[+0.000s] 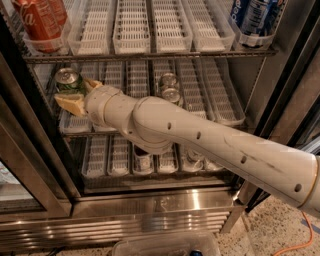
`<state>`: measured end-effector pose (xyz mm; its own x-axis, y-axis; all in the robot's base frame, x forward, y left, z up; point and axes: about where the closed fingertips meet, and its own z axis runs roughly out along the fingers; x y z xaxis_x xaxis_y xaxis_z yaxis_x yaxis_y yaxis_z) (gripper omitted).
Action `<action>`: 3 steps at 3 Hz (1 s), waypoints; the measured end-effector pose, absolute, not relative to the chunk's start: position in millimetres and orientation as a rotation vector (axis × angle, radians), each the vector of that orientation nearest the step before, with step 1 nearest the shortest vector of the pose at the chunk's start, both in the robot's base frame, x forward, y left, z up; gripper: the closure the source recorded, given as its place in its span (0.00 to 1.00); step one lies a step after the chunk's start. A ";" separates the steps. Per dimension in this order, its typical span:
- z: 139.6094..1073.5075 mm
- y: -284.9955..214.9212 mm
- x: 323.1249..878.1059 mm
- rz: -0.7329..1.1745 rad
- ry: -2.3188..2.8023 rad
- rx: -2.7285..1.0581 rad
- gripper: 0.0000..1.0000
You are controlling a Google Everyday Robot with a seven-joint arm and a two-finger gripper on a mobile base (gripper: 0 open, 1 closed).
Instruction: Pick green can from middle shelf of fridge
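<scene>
Tan fingers [70, 104] of my gripper [71, 90] sit on either side of the green can [66, 80]. One is low across its front and the other is against its right side, so my jaws are drawn in narrow and holding that can. The can stands upright with its silver top showing. It is at the far left of the middle shelf [220, 100], over the leftmost clear lane tray and close to the dark door frame. I cannot tell whether its base touches the tray.

Behind my gripper, my cream wrist and arm [210, 145] run down to the right, crossing the front of the shelf and out of the fridge [150, 220]. Two silver-topped cans [170, 89] stand one behind the other in a middle lane of the same shelf, well apart from mine.

On the tier above, a red cola can [37, 22] stands at the left and blue cans [255, 15] at the right. More cans [142, 161] sit on the tier below, partly hidden by my arm. An orange cable [300, 240] lies on the speckled floor at the lower right.
</scene>
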<state>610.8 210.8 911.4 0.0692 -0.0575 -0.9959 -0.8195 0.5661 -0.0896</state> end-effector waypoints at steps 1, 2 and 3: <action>922.8 190.6 583.0 0.663 1.428 -0.825 1.00; 924.9 186.2 576.8 0.659 1.435 -0.828 1.00; 929.6 169.2 557.8 0.640 1.473 -0.820 1.00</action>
<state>557.8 169.2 929.6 0.0244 -0.1117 -0.9934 -0.8021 0.5909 -0.0861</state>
